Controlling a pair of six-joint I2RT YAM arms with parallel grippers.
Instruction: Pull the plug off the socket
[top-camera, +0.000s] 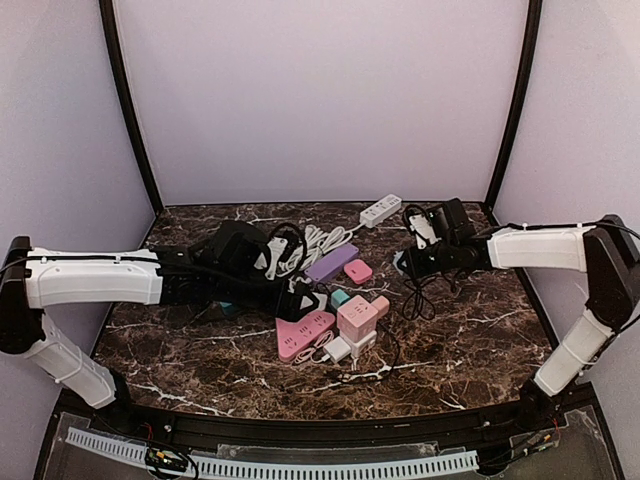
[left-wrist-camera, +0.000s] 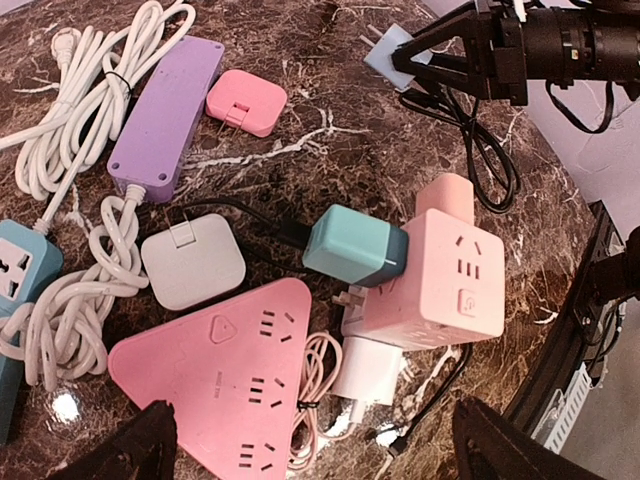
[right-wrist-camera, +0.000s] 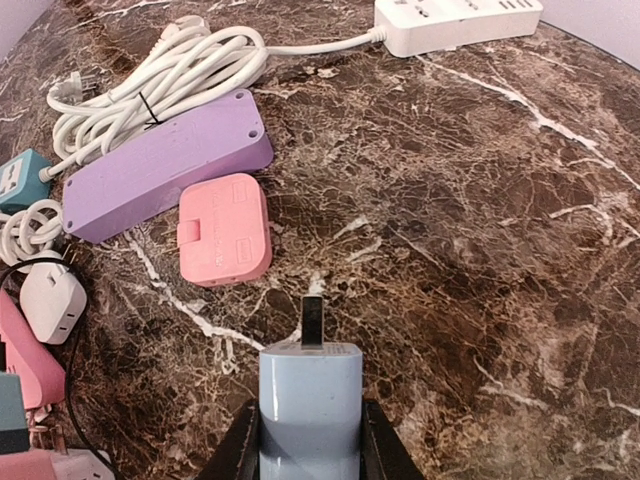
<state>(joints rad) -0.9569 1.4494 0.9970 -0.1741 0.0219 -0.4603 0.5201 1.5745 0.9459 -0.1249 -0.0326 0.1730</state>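
Top view: the left claw (top-camera: 300, 298) hung spread wide just left of the glossy pink plastic cube socket (top-camera: 362, 315) on the dark marbled bench (top-camera: 480, 340). The right claw (top-camera: 405, 265) sat farther off, beyond the cube.

Left wrist view: a smooth teal rounded block plug (left-wrist-camera: 355, 247) jutted level from the cube's side facing the left arm, the nearer one.

Right wrist view: the right claw was clamped on a matte pale-blue boxy adapter (right-wrist-camera: 310, 400), prongs bared, clear of any socket.

Plug (left-wrist-camera: 355, 245) against cube socket (left-wrist-camera: 445, 285) side
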